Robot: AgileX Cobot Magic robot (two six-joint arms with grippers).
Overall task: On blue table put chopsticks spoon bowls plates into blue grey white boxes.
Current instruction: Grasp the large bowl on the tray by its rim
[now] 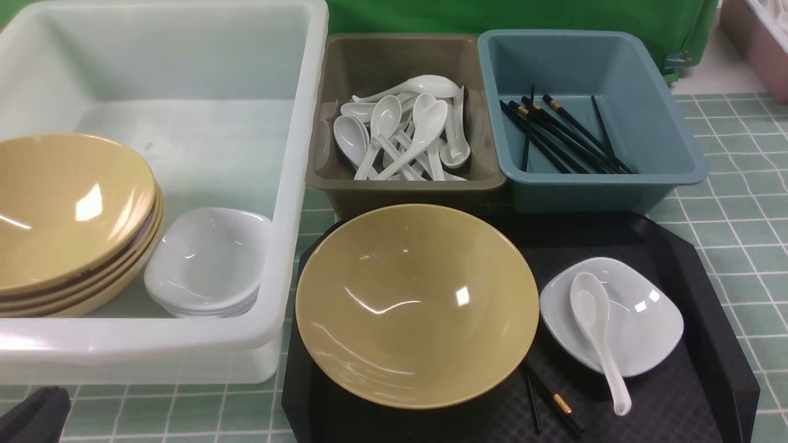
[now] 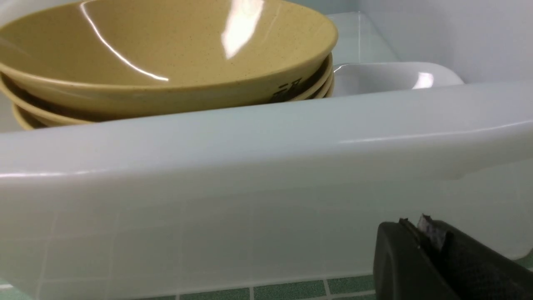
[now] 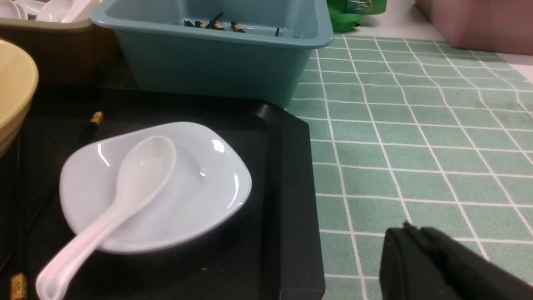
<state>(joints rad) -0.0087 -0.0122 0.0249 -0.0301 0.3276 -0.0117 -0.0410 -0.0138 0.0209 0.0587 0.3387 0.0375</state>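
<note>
A tan bowl [image 1: 415,304] sits on the black tray [image 1: 702,369]. To its right a white plate [image 1: 640,326] holds a white spoon [image 1: 594,326]. Black chopsticks [image 1: 554,403] lie partly under the bowl. The white box [image 1: 295,184] holds stacked tan bowls [image 1: 68,215] and white plates [image 1: 206,261]. The grey box [image 1: 400,187] holds spoons. The blue box [image 1: 677,147] holds chopsticks. My left gripper [image 2: 416,227] is shut and empty, low in front of the white box [image 2: 266,166]. My right gripper [image 3: 410,233] is shut and empty over the table, right of the tray [image 3: 291,166], plate [image 3: 200,196] and spoon [image 3: 137,179].
A green tiled cloth [image 1: 726,227] covers the table. A pink container [image 1: 760,43] stands at the far right. A green backdrop [image 1: 554,15] hangs behind the boxes.
</note>
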